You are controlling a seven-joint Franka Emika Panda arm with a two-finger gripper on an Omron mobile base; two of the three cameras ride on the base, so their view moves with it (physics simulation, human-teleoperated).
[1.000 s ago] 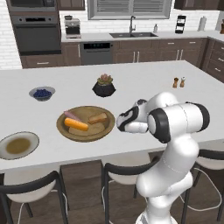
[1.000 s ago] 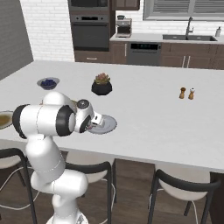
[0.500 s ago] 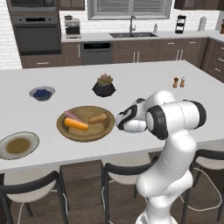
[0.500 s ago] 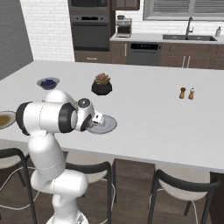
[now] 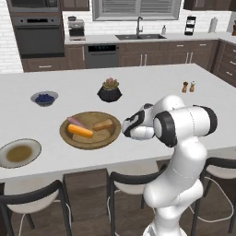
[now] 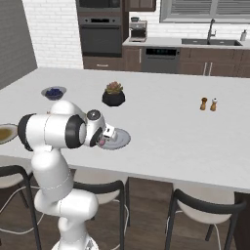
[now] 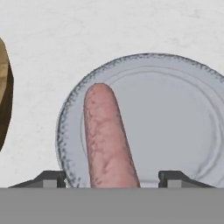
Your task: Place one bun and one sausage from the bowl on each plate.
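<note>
Pink sausage [image 7: 107, 140] between open jaws

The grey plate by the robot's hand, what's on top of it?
One pink sausage lies on the grey plate, along its left side in the hand view. No bun is visible there. The plate's near edge is cut off from view.

base views: behind arm, left and right, facing island counter [image 5: 152, 87] | hand view: close above plate [image 7: 175, 87]
</note>
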